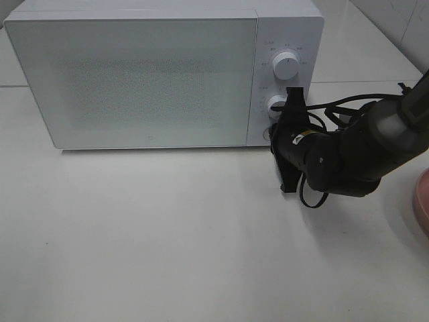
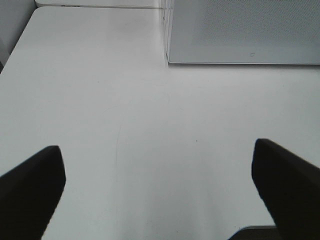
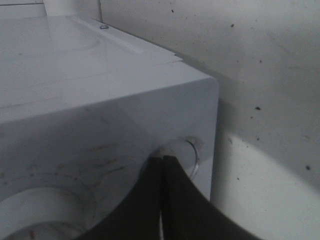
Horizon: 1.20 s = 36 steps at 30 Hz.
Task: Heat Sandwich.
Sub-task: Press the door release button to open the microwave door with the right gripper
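White microwave (image 1: 134,80) sitting at the back of a plain white table (image 1: 167,255), door shut, with a speckled grey-ish front panel. Two round white knobs stacked on its right side, top knob (image 1: 287,66) and bottom knob (image 1: 275,104), the bottom one partly hidden. There's also a sliver of a pink plate (image 1: 422,201) poking in at the right edge.

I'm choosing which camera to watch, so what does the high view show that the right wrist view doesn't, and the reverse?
Only the high view: the whole microwave front with its door closed, the upper knob, the right arm and a pink plate edge at far right. Only the right wrist view: a close look at the shut right tool tips at a round button by the panel's corner. Both: the microwave and the right tool.
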Motion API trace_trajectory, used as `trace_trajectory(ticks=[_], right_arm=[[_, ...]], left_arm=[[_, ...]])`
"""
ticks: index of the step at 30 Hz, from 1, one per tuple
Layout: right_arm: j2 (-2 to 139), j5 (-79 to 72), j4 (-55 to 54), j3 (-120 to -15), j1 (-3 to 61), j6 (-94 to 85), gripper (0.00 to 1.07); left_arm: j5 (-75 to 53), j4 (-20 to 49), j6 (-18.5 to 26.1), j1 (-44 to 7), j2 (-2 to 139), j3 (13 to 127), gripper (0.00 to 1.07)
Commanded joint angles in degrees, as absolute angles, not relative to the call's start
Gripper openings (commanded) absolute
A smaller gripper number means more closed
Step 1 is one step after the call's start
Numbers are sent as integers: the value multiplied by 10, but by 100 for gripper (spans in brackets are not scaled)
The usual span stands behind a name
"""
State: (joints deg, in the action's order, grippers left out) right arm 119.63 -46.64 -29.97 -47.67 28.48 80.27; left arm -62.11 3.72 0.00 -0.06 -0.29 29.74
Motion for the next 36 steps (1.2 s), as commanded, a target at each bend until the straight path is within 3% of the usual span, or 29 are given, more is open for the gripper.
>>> trace_trajectory(ticks=[1,13,36], right_arm=[[1196,-497,-301,-493,279,806,0],[1234,-617,-324,-544,268,772,0],[1232,-578,-311,-562,260,794,0]], left_arm=[[-613,39,3,-1,-13,296,96],[-613,39,4,-1,-13,296,96],[-613,39,4,-1,-13,296,96]])
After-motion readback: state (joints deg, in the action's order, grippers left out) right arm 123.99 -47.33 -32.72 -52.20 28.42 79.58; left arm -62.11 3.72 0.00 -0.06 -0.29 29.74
